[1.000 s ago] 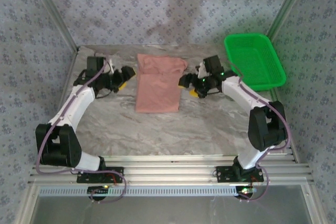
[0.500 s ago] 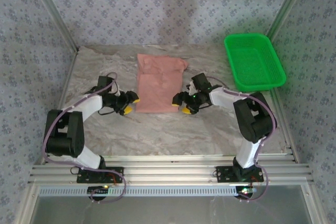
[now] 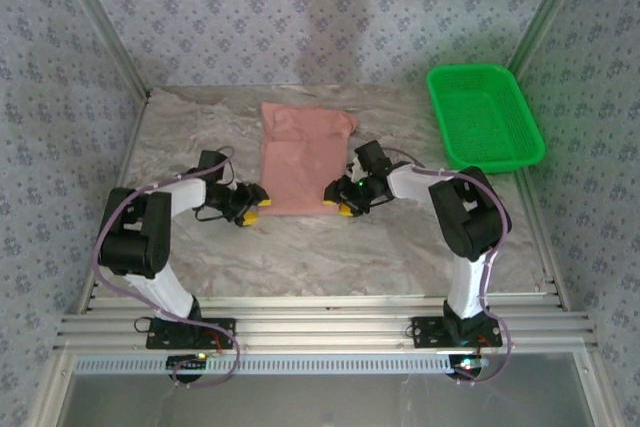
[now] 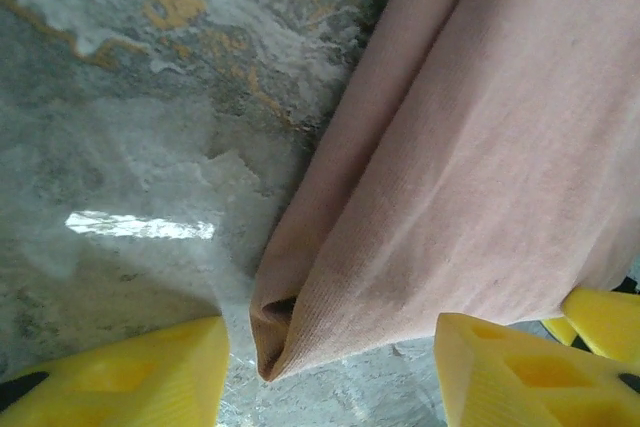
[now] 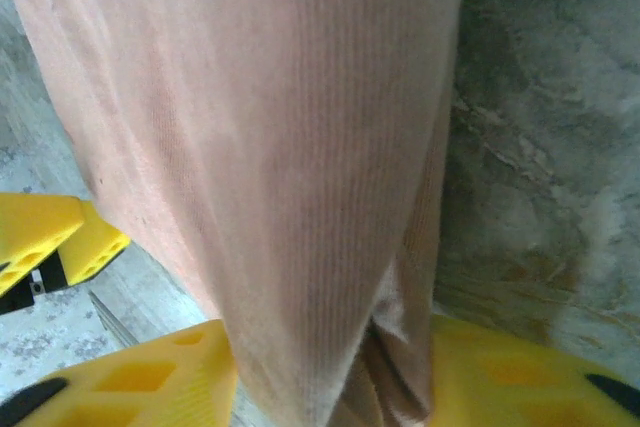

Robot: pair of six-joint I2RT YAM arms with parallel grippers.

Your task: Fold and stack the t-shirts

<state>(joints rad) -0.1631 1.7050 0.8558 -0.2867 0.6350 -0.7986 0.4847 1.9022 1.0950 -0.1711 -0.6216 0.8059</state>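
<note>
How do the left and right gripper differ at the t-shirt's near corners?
The left gripper straddles a corner of the t-shirt with gaps on both sides; in the right gripper the cloth fills the space between the fingers. The left gripper is at the shirt's left edge, the right gripper at its right. Both have yellow fingers.

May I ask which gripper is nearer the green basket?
Right. The right gripper sits left of the basket at the t-shirt's right edge; the left gripper sits farther off, at its left edge.
</note>
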